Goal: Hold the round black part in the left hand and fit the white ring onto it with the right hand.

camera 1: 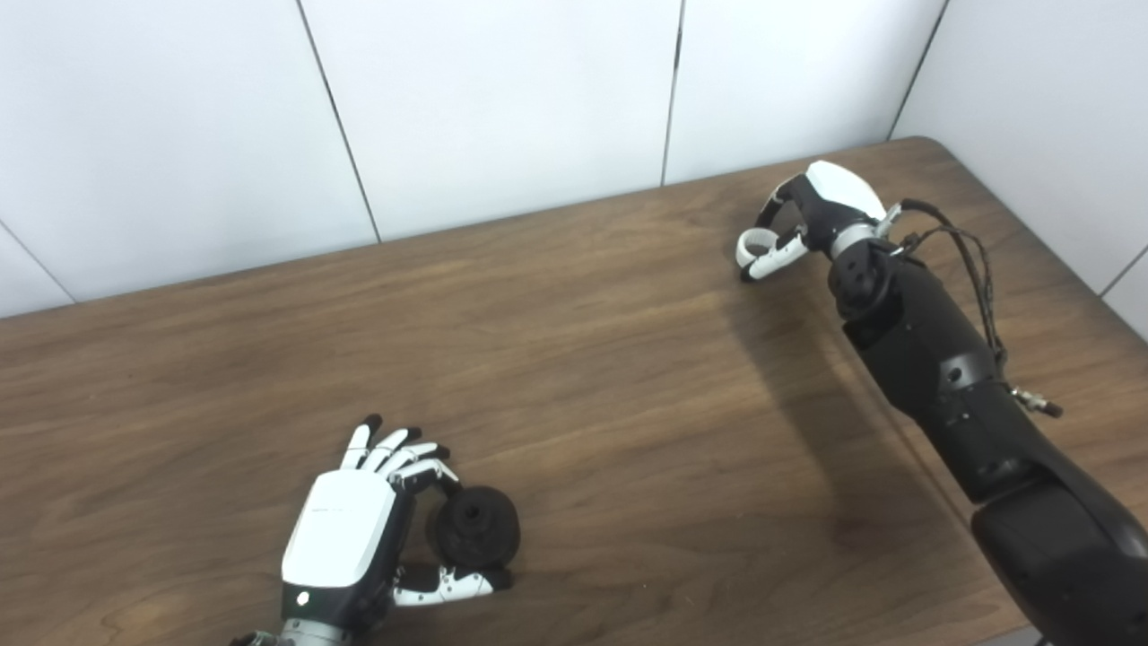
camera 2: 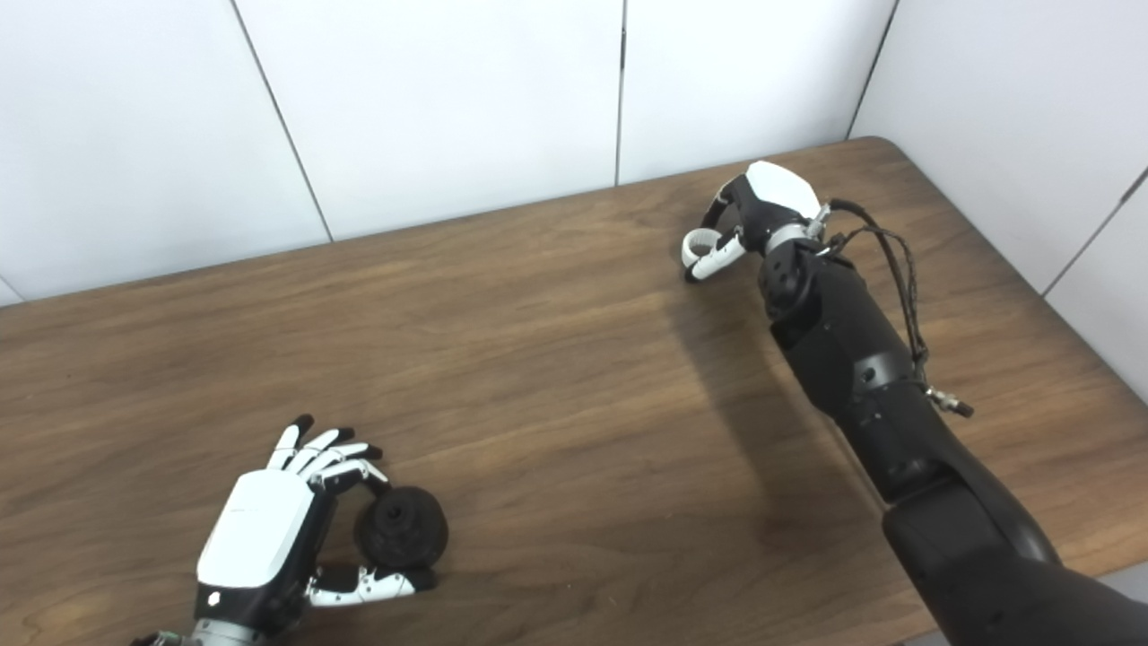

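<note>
Near the desk's (camera 1: 574, 359) front edge, the left hand (camera 1: 359, 538) cups the round black part (camera 1: 477, 529), bore up for fitting. Far right, the right hand (camera 1: 798, 224) pinches the white ring (camera 1: 752, 242), ready to carry over.

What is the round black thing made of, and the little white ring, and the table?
The round black part looks like matte plastic or rubber: dull and dark with no shine. The white ring, at the right hand, looks like smooth plastic, though it is too small to be sure. The table shows brown wood grain, maybe a printed laminate.
</note>
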Controlling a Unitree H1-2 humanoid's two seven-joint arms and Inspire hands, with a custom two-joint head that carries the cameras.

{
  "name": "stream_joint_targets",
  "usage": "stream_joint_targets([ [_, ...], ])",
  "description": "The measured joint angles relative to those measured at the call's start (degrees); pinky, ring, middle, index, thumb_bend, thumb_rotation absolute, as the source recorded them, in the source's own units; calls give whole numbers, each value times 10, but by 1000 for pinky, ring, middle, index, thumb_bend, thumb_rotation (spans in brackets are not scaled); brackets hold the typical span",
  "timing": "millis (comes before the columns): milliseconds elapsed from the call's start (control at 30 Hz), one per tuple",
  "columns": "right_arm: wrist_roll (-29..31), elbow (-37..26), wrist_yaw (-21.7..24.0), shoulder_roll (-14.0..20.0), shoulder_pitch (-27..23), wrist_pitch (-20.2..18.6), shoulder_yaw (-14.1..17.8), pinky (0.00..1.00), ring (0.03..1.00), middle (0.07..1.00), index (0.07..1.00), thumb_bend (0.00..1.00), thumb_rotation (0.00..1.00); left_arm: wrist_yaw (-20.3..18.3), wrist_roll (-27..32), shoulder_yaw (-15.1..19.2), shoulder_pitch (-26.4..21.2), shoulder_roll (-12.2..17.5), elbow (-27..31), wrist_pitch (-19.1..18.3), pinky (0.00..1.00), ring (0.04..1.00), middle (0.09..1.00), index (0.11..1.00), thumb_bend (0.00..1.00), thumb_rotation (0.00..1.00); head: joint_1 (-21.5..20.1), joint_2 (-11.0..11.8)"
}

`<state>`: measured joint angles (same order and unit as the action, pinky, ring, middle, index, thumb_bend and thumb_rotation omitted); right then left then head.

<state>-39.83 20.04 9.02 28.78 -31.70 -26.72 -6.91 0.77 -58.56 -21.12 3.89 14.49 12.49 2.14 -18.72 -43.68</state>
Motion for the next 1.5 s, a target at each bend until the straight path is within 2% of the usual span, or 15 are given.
stream_joint_targets([
  [300,0,0,0,2,0,0,-3,935,917,810,485,523,131,0,-1,0,0,-1,1,-2,1000,879,767,484,525,56,4,0],
  [400,0,-7,0,3,3,0,-4,968,926,806,485,524,132,0,-2,0,1,-2,1,-2,1000,876,766,484,525,55,9,-2],
  [600,13,-52,9,4,27,1,-9,1000,928,791,486,523,129,0,-4,-1,1,-3,1,-4,1000,877,768,484,525,56,15,-1],
  [800,14,-106,34,5,37,0,-19,1000,958,817,486,523,130,1,-7,-4,1,-5,1,-10,1000,875,768,484,525,57,26,-2],
  [1033,-5,-189,89,0,45,-1,-16,1000,969,833,484,524,133,1,-14,-8,1,-8,3,-15,1000,876,768,485,525,57,44,-1],
  [1167,-14,-236,120,-5,49,-2,-24,1000,942,765,485,523,131,2,-20,-11,1,-11,3,-17,1000,873,768,485,525,57,53,-1],
  [1233,-16,-262,136,-8,52,-1,-32,1000,942,769,485,523,131,3,-22,-11,1,-12,3,-18,1000,872,767,484,525,57,58,-1],
  [1333,-32,-297,175,-30,61,-2,-29,1000,956,811,485,524,133,5,-23,-13,2,-16,3,-18,1000,871,765,484,525,56,77,-3],
  [1500,-45,-353,229,-54,70,-2,-42,1000,958,816,484,523,131,7,-31,-18,4,-25,3,-23,1000,876,770,484,525,57,105,-5],
])
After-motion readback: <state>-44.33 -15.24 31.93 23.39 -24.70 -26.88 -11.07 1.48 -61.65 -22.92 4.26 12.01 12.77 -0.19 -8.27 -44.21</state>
